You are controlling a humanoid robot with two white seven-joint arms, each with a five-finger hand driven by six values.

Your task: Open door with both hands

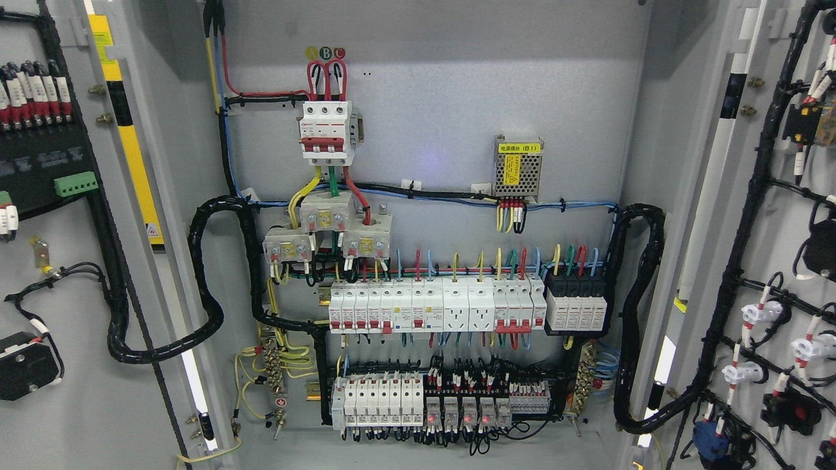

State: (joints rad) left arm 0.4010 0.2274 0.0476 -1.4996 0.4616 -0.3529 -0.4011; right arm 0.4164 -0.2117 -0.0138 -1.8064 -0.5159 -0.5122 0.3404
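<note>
I am looking straight into an electrical cabinet whose two doors are standing wide open; the left door (pixel 72 313) is lying swung out at the left edge of the view, showing its inner face, and the right door (pixel 777 261) is doing the same at the right edge. Neither of my hands is showing anywhere in the view, so I cannot tell whether my fingers are apart, together or clamped on anything.

On the grey back panel (pixel 431 111) a red-and-white main breaker (pixel 326 132) is sitting high and left of centre, with red looped wires rising from its top; just below it three pale terminal blocks (pixel 326 232) are sitting in a triangle, one above and two below; to the right, well apart from the breaker, a small perforated power supply (pixel 517 167) is carrying a yellow label. Lower down a long row of white breakers (pixel 434 305) is running across the panel, ending beside a black module (pixel 578 301) at its right; beneath that a second row of breakers and relays (pixel 437 401) is sitting near the cabinet floor.

A thick black cable loom (pixel 209 281) is looping from the left door into the cabinet; another black loom (pixel 637 313) is curving along the right side toward the right door.
</note>
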